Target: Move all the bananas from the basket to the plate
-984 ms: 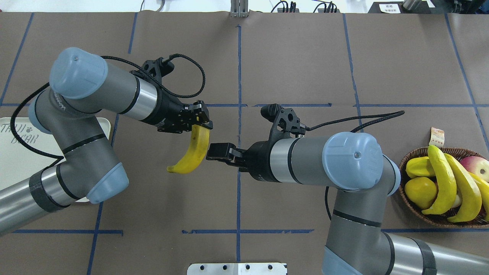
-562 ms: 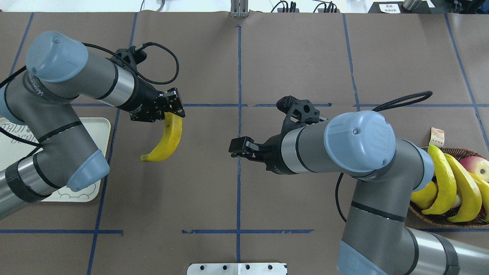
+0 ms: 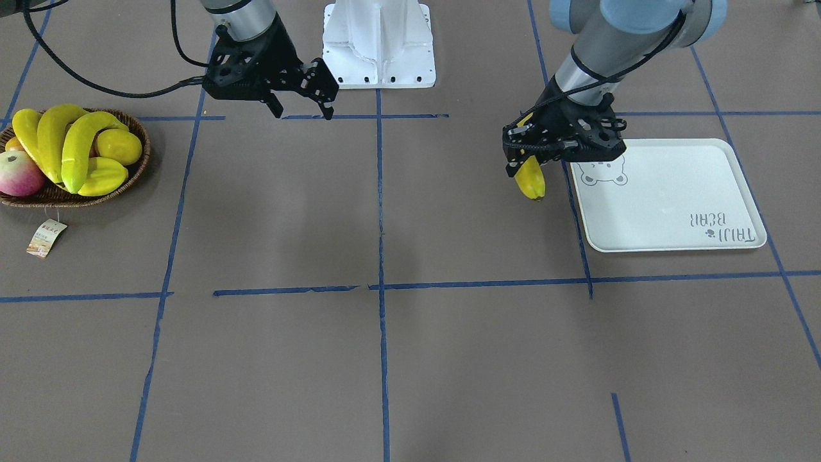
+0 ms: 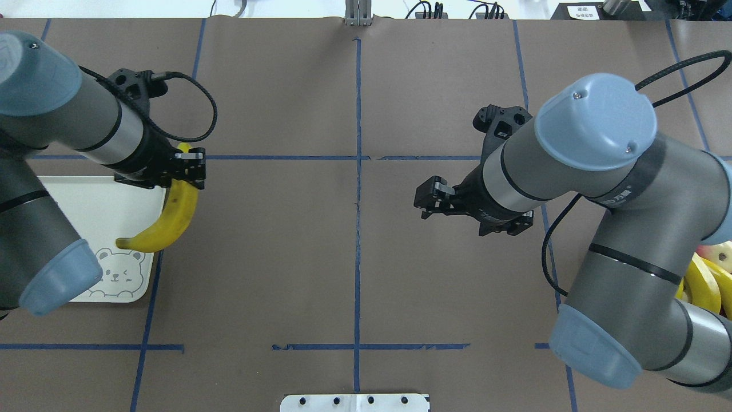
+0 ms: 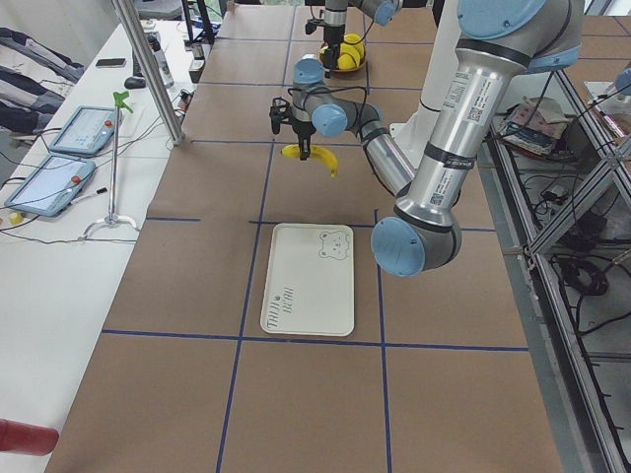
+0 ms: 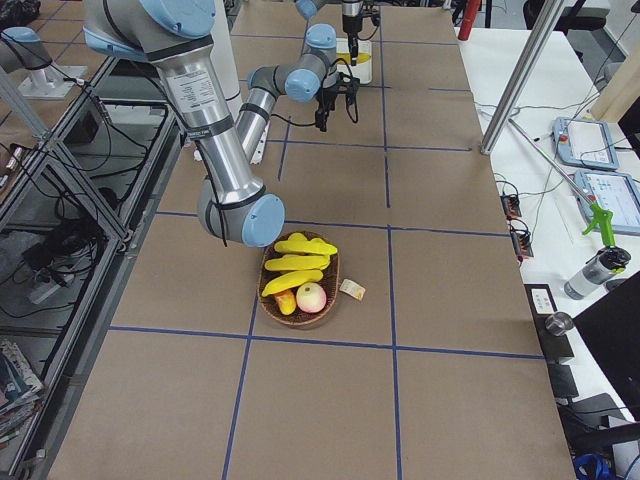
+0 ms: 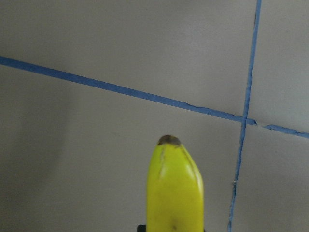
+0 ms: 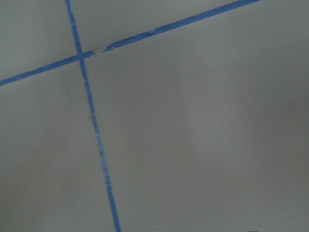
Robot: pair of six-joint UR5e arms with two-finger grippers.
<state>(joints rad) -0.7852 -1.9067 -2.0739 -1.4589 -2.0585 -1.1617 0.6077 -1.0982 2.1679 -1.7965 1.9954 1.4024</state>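
Entry: you had the left fingers [image 4: 197, 170] clamped on one banana [image 4: 171, 223], gripping it near its upper end. The rest of the fruit curved down below those fingers, clear of the desk [image 4: 354, 297]. The plate [image 4: 97, 200] lay just beside and below the left fingers, on their arm side.

From overhead, the banana's free tip overlapped the plate's edge, a little above the bear print [image 4: 120, 269]. From the front, the tip hung just outside that edge. You could not tell from these views whether it was truly over the plate.

Your right fingers [image 4: 428, 193] stood spread wide, holding nothing, above the desk and well apart from the left fingers.

The basket [image 3: 138, 167] sat far from both sets of fingers, out beyond the right arm. Three bananas [image 3: 54, 138] lay in it across the other fruit [image 3: 118, 146].
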